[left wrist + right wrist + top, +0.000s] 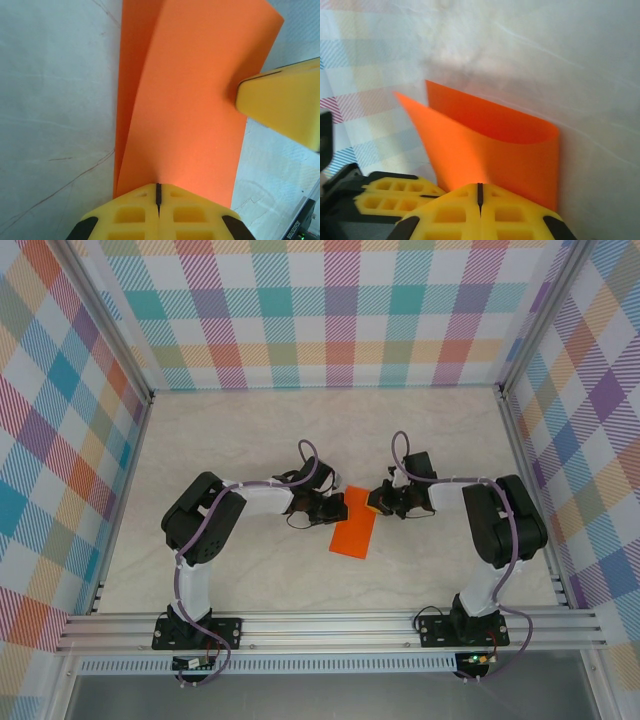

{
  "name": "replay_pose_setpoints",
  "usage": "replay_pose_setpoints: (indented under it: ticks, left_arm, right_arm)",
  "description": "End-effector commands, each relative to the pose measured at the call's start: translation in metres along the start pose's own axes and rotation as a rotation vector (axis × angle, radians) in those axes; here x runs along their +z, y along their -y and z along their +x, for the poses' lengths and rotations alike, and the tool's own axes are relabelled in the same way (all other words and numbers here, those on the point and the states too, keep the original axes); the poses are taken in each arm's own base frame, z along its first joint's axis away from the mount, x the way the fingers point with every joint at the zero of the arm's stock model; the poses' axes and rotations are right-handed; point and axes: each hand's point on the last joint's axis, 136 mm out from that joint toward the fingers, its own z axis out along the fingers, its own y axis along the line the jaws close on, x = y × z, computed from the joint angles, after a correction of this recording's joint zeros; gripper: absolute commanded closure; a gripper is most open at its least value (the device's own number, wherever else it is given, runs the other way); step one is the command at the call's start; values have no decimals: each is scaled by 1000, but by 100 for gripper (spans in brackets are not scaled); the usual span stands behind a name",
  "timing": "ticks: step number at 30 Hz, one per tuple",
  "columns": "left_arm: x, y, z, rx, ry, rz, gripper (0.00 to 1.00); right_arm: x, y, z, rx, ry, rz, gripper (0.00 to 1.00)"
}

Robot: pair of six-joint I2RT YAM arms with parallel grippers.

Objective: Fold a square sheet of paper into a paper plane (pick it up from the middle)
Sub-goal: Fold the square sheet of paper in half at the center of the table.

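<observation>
Item: square sheet of paper (353, 532), doubled over in a loose, uncreased bend above the middle of the table (250, 440). We press on it from above with left gripper (158, 192) and right gripper (480, 192), each shut. Step, as we judge: the first half-fold. Next: align edges, press the crease flat.

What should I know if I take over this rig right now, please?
The left gripper has its jaws shut and pins down the square sheet of paper.
The right gripper has its jaws shut and presses on the same sheet.
The paper sits between the two arms over the middle of the table, doubled over in a soft curve rather than a sharp crease.
Done: sheet bent in half.
Left: press the centre crease flat, then make all the nose and wing folds. There is no plane shape yet.
</observation>
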Motion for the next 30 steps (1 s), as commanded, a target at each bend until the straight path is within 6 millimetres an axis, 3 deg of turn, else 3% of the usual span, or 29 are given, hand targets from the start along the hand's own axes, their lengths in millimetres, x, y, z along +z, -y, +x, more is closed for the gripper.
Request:
replay_pose_setpoints:
  ticks: [1,9,13,21,30]
  left_arm:
    - [15,-83,59,-93,-160,-287,100]
    - [15,-83,59,-92,-160,-286,100]
    - [15,-84,59,-94,-160,-289,100]
    - [14,-85,60,-90,-161,-293,100]
    - [14,-86,61,-96,-162,-296,100]
  right_arm:
    - [-12,-18,-16,-60,36,-13,100]
    - [12,22,-13,21,-5,46,100]
    - [10,15,-14,23,1,19,100]
    - [-11,-13,-40,-8,36,-11,100]
    - [3,17,-38,43,6,57,100]
